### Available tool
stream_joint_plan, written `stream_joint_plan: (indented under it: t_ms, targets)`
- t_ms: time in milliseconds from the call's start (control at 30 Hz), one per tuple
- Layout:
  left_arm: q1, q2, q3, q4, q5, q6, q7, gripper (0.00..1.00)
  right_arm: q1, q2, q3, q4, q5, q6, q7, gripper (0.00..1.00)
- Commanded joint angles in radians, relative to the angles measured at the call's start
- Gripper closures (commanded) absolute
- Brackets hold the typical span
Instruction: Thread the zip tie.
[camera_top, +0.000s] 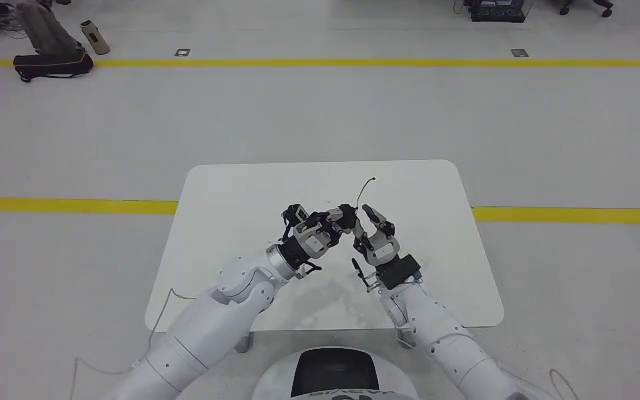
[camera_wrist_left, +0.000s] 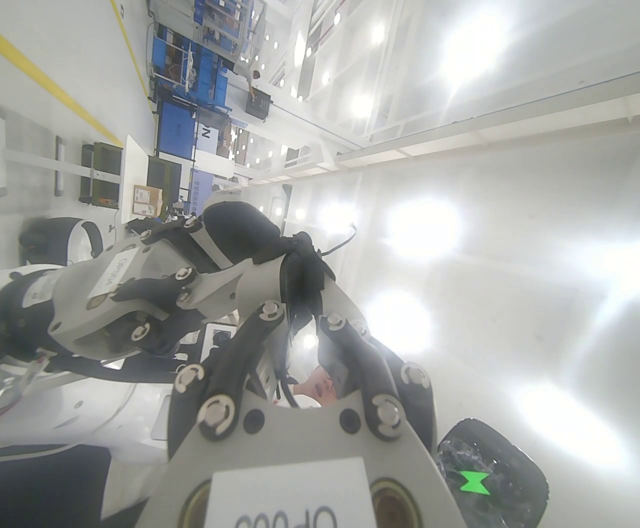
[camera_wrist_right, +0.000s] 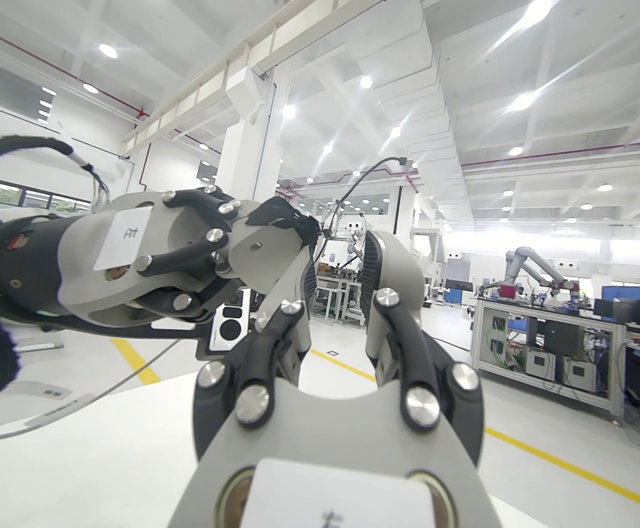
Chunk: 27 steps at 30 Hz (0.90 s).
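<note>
The left gripper (camera_wrist_right: 306, 226) is clenched on the zip tie (camera_wrist_right: 401, 160), its black-padded fingertips pinched together around the lower part of the strap. How much strap lies inside the pinch is hidden. From there the thin black strap rises free in a gentle curve and ends in a small head, up in the air above both grippers and clear of the table. The right gripper (camera_wrist_right: 342, 245) is released, its two ribbed fingers spread with an open gap between them. The tips of the left gripper sit just beside the nearer of those fingers (camera_wrist_right: 306, 280); whether they touch, I cannot tell. In the top view the two arms come in from the near edge and meet tip to tip above the middle of the white table (camera_top: 230, 200), both grippers held off its surface. Around the table is pale grey floor, crossed by a yellow line (camera_top: 80, 206) on either side and another farther off
</note>
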Motion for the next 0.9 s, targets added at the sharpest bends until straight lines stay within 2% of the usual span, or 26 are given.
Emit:
stream_joint_plan:
  t_ms: [0, 700, 867]
  targets:
    - [0.000, 0.000, 0.000, 0.000, 0.000, 0.000, 0.000, 1.00, 0.001, -0.002, 0.000, 0.002, 0.001, -0.003, -0.002, 0.79]
    - [0.000, 0.000, 0.000, 0.000, 0.000, 0.000, 0.000, 1.00, 0.007, -0.019, 0.006, 0.016, -0.017, -0.013, -0.011, 0.86]
    - [0.000, 0.000, 0.000, 0.000, 0.000, 0.000, 0.000, 1.00, 0.004, -0.021, 0.010, 0.016, -0.022, -0.016, -0.008, 0.95]
